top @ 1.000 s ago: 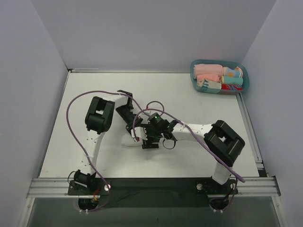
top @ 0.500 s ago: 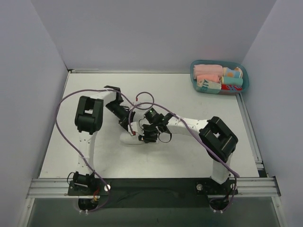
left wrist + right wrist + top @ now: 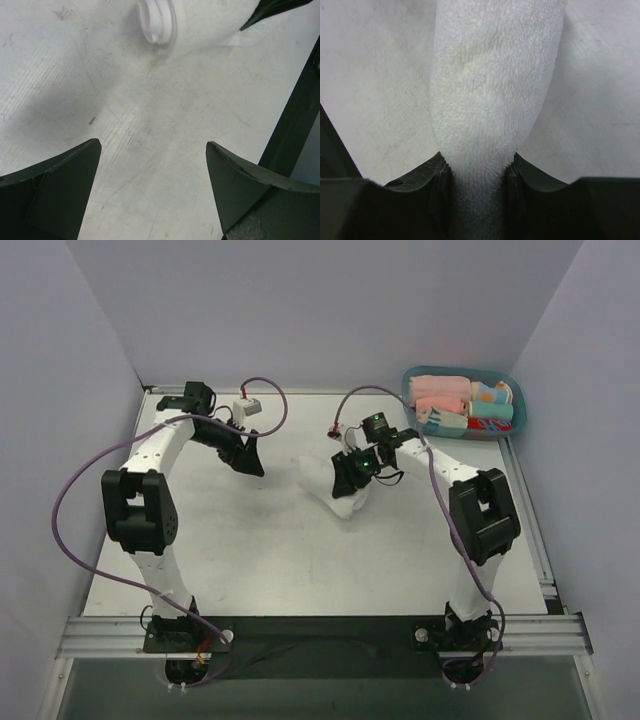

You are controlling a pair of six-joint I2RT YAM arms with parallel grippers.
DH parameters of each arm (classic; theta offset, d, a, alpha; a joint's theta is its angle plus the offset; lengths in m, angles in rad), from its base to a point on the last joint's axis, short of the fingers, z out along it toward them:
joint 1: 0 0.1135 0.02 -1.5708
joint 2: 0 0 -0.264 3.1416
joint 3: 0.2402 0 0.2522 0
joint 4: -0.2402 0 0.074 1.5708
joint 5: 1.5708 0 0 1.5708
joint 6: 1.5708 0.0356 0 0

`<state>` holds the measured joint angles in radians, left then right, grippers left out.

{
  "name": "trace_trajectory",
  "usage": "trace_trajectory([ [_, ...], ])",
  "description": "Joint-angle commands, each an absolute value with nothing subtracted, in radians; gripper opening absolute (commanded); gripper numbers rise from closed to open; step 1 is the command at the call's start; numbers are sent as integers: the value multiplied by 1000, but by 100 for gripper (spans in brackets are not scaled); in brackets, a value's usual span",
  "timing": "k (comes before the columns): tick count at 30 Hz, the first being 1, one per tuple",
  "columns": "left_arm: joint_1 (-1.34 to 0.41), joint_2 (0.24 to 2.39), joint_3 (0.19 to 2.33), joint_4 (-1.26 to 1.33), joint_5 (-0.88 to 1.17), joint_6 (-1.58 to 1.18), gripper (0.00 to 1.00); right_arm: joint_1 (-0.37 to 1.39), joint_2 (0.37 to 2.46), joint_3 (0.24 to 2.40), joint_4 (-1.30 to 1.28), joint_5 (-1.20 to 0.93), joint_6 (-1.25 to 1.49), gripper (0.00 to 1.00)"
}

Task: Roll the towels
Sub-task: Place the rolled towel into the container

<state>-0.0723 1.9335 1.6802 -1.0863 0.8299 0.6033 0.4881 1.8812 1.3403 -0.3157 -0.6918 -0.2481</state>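
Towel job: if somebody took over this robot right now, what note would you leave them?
Left hand: open, empty, over bare table.
Right hand: shut on the white towel, mid-table.
Done: the towel looks rolled; its spiral end shows in the left wrist view.
Basket, far right corner: holds coloured rolls.
Left: probably carrying this roll to the basket.

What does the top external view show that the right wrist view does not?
Only the top view: the left hand, open and apart from the white towel, and the basket of rolled coloured towels at the far right. Only the right wrist view: the cloth's looped pile squeezed between the fingers. Both: the white towel with the right hand shut on it.
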Motion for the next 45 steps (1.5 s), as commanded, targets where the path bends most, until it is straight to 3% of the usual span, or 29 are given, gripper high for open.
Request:
trace_trajectory([
  [1,-101,1881,1658,-999,815,490,97,399,1807,1417,-364,-807,-78,0],
  [9,-192,1802,1599,-982,807,457,97,69,1781,1584,-379,-807,-41,0],
  [14,-221,1755,1539,-913,782,414,97,-161,1887,1838,-385,-779,-51,0],
  [21,-219,1744,1496,-876,775,380,97,-313,2043,2107,-382,-698,-100,0],
  [32,-203,1721,1416,-830,755,371,97,-353,2243,2223,-313,-542,-176,0],
  [45,-192,1750,1451,-882,721,387,97,-344,2424,2292,-242,-514,-80,3],
])
